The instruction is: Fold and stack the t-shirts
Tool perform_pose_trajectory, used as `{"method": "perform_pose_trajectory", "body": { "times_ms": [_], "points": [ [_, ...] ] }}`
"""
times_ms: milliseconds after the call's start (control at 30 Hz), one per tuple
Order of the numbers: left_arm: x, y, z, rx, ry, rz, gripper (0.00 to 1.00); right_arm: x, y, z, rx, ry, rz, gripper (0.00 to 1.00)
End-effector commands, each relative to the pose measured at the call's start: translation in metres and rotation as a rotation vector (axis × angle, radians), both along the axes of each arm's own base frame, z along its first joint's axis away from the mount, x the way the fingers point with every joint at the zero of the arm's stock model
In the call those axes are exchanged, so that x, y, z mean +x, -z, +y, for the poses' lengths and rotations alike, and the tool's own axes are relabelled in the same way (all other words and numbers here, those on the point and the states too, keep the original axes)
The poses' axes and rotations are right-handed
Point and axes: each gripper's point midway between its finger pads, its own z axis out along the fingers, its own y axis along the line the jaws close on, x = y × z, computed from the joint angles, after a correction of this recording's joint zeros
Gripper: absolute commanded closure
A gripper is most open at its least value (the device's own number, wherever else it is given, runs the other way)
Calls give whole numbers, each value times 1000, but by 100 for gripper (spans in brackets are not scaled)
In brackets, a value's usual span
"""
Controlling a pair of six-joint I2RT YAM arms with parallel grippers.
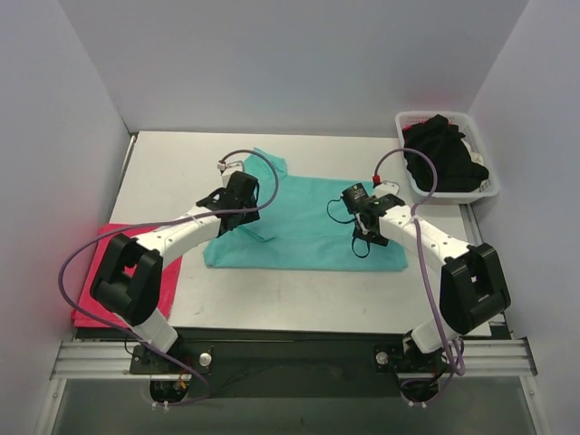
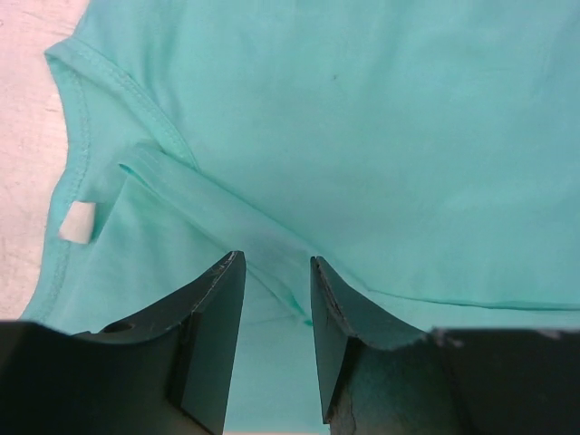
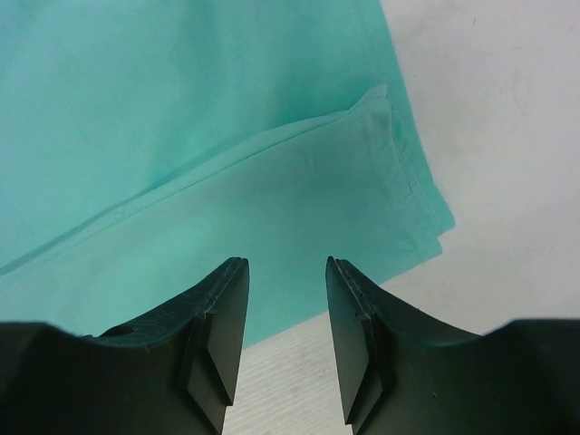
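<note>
The teal-green t-shirt (image 1: 308,222) lies spread on the table's middle, partly folded. My left gripper (image 1: 237,201) hovers over its left part near the collar. In the left wrist view the jaws (image 2: 276,272) stand open over a cloth fold, with the collar and its white label (image 2: 78,222) to the left. My right gripper (image 1: 367,219) is over the shirt's right part. In the right wrist view it (image 3: 287,272) is open and empty above the shirt's edge (image 3: 272,208). A pinkish-red t-shirt (image 1: 91,281) lies at the table's left edge. Black t-shirts (image 1: 441,156) fill the basket.
A white slotted basket (image 1: 492,186) stands at the back right corner. White walls close the table on the left, back and right. Purple cables (image 1: 263,172) loop over both arms. Bare table (image 1: 299,294) lies in front of the teal shirt.
</note>
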Motion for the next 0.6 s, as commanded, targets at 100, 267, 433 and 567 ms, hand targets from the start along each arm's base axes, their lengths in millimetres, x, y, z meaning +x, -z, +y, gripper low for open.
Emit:
{"method": "perform_pose_trajectory", "body": {
  "times_ms": [100, 267, 433, 567],
  "points": [
    [-23, 13, 15, 21, -18, 64, 55, -3, -2, 1, -18, 5, 20, 61],
    [-32, 38, 14, 16, -13, 143, 55, -5, -5, -3, -25, 10, 9, 61],
    [-35, 49, 6, -4, 12, 176, 55, -6, -5, -5, -32, 14, 7, 61],
    [-32, 62, 4, 9, 18, 216, 55, -6, -5, -6, -35, 21, 6, 61]
  ]
}}
